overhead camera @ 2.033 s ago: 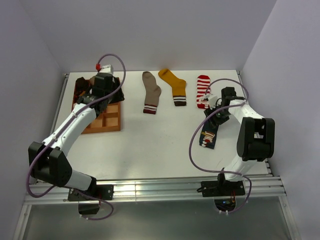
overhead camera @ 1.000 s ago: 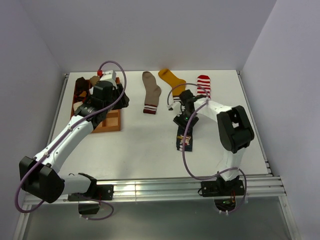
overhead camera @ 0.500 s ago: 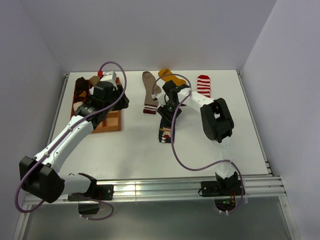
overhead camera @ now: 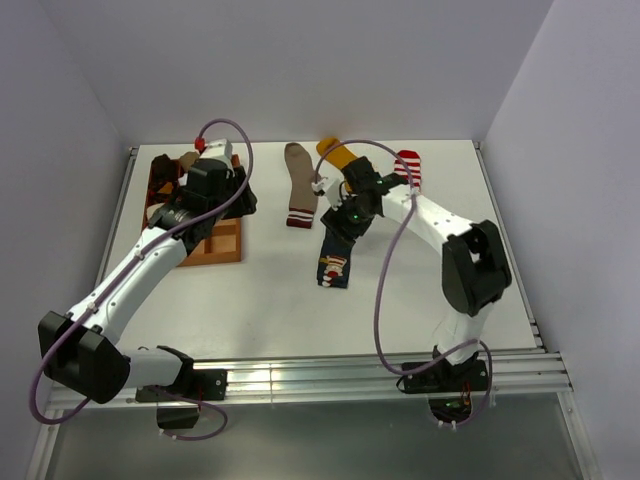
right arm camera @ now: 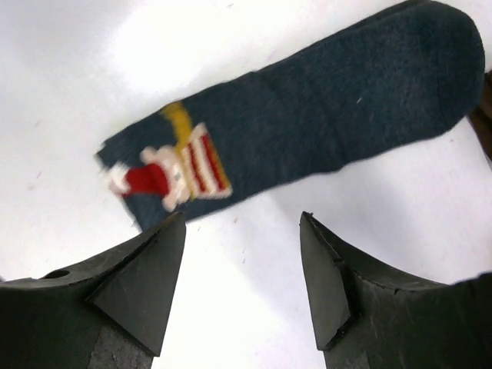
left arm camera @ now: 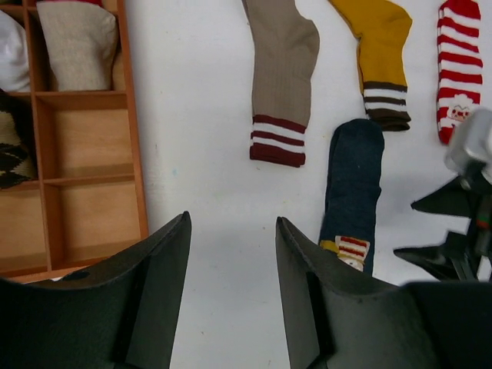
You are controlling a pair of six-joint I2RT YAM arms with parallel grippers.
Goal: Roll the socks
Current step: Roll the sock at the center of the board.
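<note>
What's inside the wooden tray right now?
A cream sock and an argyle sock sit in the tray; three compartments are bare. Its left side is cut off.

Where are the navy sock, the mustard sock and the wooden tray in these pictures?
navy sock (right arm camera: 307,131), right wrist view, on its plain blue middle.
mustard sock (left arm camera: 380,38), left wrist view, on its yellow part.
wooden tray (left arm camera: 137,154), left wrist view, on its side wall nearest the socks.
</note>
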